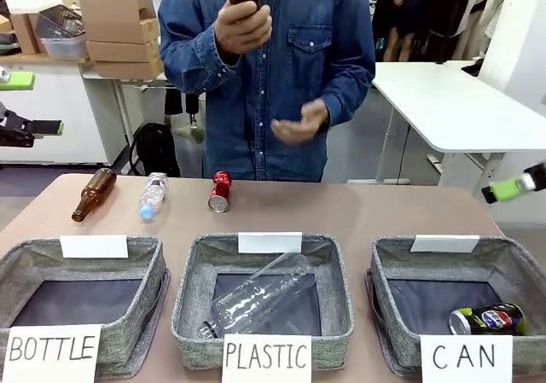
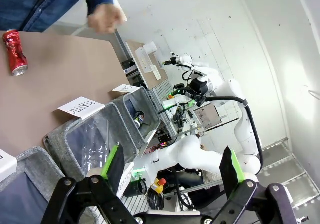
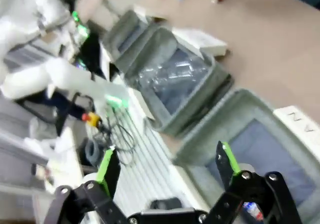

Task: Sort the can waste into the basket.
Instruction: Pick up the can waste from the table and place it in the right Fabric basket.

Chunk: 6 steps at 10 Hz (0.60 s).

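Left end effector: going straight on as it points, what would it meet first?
Probably the right arm's white link, far off. The open left end effector aims past the PLASTIC basket, so the near way looks free. Depth unclear.

The red can [image 1: 220, 190], toward 12 o'clock on the worktop [image 1: 367, 217], is glossy metal with silver ends. The dark can [image 1: 487, 319], at 4 o'clock inside the basket [image 1: 384, 272], shines too. The basket is rough grey woven cloth; the worktop is smooth matt brown.

We see the blue-green can [image 1: 487, 319] lying inside the CAN basket [image 1: 386, 272] at lower right; the red can [image 1: 220, 191] sits on the tabletop [image 1: 358, 212] near frame centre.
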### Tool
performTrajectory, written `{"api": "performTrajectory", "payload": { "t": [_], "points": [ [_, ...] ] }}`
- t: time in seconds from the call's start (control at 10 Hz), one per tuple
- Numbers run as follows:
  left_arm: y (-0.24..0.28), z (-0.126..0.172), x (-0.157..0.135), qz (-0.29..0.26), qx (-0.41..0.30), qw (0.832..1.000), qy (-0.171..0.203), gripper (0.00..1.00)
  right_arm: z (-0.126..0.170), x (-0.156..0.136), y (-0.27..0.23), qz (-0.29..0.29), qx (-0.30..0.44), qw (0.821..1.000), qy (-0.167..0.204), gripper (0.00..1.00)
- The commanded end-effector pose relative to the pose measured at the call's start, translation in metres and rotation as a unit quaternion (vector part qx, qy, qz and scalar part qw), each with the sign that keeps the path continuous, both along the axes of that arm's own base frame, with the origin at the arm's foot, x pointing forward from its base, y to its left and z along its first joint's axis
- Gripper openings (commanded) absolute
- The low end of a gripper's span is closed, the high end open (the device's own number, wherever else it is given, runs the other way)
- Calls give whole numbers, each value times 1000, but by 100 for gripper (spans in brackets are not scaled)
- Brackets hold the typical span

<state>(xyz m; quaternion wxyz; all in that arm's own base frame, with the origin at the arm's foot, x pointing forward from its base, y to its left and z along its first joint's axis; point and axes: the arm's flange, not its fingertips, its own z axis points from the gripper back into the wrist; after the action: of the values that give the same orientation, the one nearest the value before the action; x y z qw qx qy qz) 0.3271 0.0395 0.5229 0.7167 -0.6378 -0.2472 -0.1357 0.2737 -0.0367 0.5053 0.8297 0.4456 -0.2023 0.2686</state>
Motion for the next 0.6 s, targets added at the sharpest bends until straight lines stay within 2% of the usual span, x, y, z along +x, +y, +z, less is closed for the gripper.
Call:
{"api": "performTrajectory", "payload": {
  "t": [0.0,0.1,0.2,0.3,0.4,0.5],
  "points": [
    [-2,2,1,-1,-9,1000,-13,100,-5,-11,-4,-484,274,790,259,100],
    [-2,2,1,-1,-9,1000,-13,100,6,9,-16,-507,300,754,291,100],
    [-2,2,1,-1,-9,1000,-13,100,13,14,-27,-475,338,752,308,100],
    [-2,2,1,-1,-9,1000,-13,100,18,8,-33,-426,374,762,312,100],
    [-2,2,1,-1,-9,1000,-13,100,24,-8,-37,-339,408,802,273,100],
    [-2,2,1,-1,-9,1000,-13,100,4,9,-39,-225,100,946,213,100]
  ]
}}
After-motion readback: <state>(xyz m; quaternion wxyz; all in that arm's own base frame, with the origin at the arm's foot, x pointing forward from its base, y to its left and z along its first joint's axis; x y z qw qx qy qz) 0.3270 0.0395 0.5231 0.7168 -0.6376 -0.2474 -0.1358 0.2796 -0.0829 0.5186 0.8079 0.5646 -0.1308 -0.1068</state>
